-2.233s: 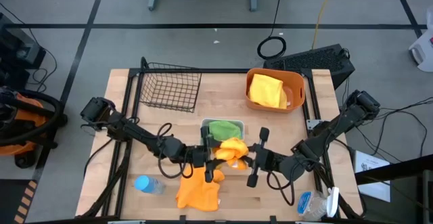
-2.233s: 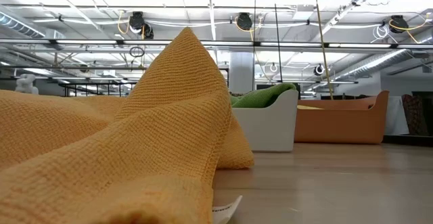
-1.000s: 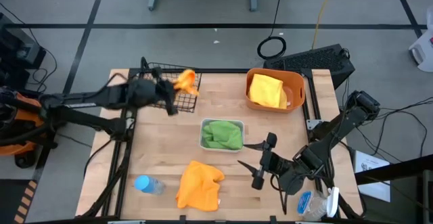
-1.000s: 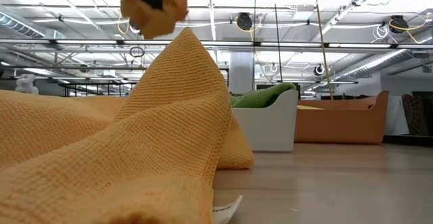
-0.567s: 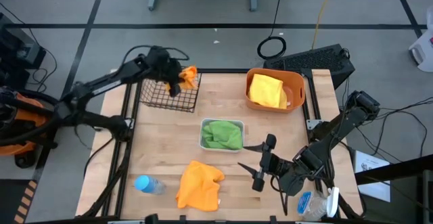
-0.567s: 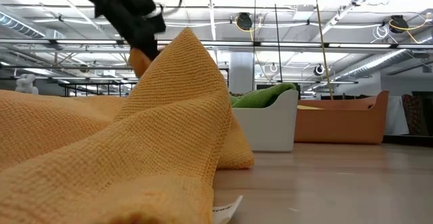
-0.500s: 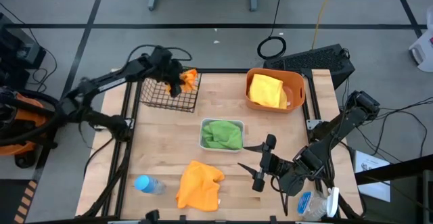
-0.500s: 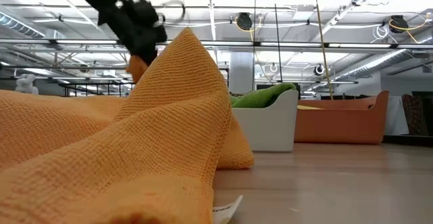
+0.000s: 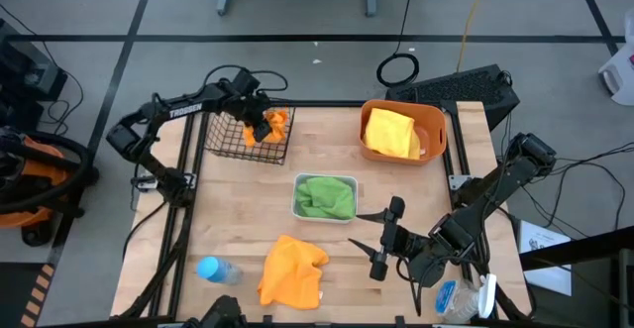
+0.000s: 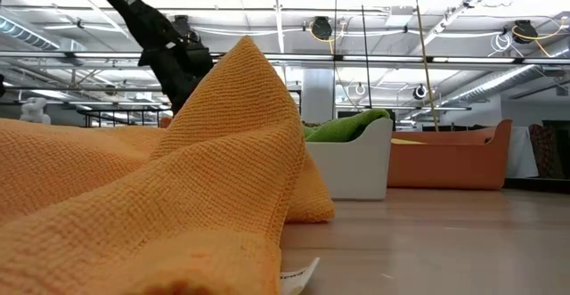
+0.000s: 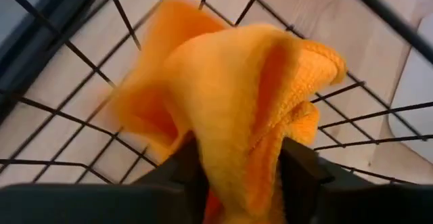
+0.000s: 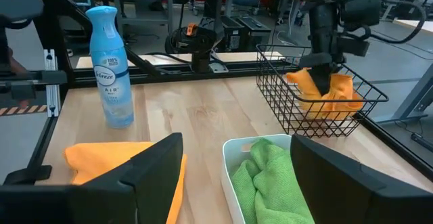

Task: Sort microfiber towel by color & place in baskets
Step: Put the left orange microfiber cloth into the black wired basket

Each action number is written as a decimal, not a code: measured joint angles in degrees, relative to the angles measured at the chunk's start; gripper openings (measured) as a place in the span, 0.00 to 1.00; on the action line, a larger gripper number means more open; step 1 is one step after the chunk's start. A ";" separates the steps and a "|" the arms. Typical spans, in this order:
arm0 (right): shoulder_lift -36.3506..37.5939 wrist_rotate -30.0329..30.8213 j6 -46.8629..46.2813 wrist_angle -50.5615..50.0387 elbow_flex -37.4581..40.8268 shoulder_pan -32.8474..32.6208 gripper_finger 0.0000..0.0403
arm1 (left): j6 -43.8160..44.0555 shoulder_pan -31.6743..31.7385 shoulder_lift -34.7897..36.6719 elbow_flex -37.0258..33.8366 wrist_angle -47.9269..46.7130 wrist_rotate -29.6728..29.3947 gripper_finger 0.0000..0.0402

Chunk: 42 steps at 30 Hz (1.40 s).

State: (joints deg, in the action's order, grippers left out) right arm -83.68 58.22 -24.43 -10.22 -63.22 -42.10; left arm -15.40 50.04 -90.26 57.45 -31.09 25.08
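My left gripper (image 9: 260, 125) reaches down into the black wire basket (image 9: 230, 135) at the far left, shut on an orange towel (image 11: 237, 109). A second orange towel (image 9: 292, 272) lies crumpled on the table near the front edge. A green towel (image 9: 325, 197) fills the white tray (image 9: 297, 191) at mid-table. A yellow towel (image 9: 390, 133) lies in the orange tub (image 9: 436, 130) at the far right. My right gripper (image 9: 367, 237) hovers open at the front right, with nothing between its fingers. My left gripper pinches a bunched fold of the orange towel (image 11: 240, 153) between its two fingers (image 11: 193, 166), several layers thick. The fingers point down from above into the basket. The towel's lower part (image 12: 323, 97) sits inside the basket, by its right wall.
A blue-capped plastic bottle (image 9: 212, 270) stands near the front left corner, beside the loose orange towel. Bare wood shows between the basket and the tray and along the left side. A bag and small items (image 9: 466, 298) sit past the right front edge.
My left gripper has swung toward the table's far edge and come down into the wire basket with the orange towel. The towel, held high a second ago, now sits low inside the basket. My right gripper has opened wide and shifted slightly.
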 joint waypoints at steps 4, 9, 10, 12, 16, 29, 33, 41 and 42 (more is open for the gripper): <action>0.00 0.08 -0.17 0.00 0.00 -0.01 0.66 | 0.13 0.15 -0.19 0.01 -0.04 0.37 0.45; -0.02 -0.03 -0.17 0.02 0.00 -0.01 0.66 | 0.04 0.13 1.32 0.02 -3.00 -0.33 0.53; -0.02 -0.03 -0.11 0.00 0.00 0.00 0.66 | -0.08 0.09 1.74 0.02 -3.90 -1.60 0.55; -0.02 -0.03 -0.02 0.00 0.00 -0.01 0.66 | -0.44 -0.10 2.59 0.02 -5.57 -4.55 0.57; -0.02 0.20 -0.01 -0.51 0.00 0.02 0.66 | -0.06 -0.31 5.62 0.32 -8.22 -8.46 0.60; -0.02 0.21 -0.37 -0.85 0.00 0.34 0.66 | 0.50 -6.74 18.46 3.29 -12.54 -5.86 0.60; -0.02 0.23 -0.69 -0.73 -0.02 0.86 0.66 | 3.06 -9.23 17.28 1.06 -1.82 -9.27 0.60; -0.02 -0.07 -2.11 -1.15 -0.02 0.77 0.66 | 3.08 -10.43 5.93 0.26 1.55 -12.50 0.55; -0.02 -0.06 -2.07 -1.25 -0.02 0.76 0.66 | 3.08 -10.43 4.31 0.26 2.36 -12.56 0.53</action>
State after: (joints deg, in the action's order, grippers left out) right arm -83.70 58.16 -26.49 -11.47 -63.24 -41.34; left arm -12.32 39.62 -85.95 57.71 -28.73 12.52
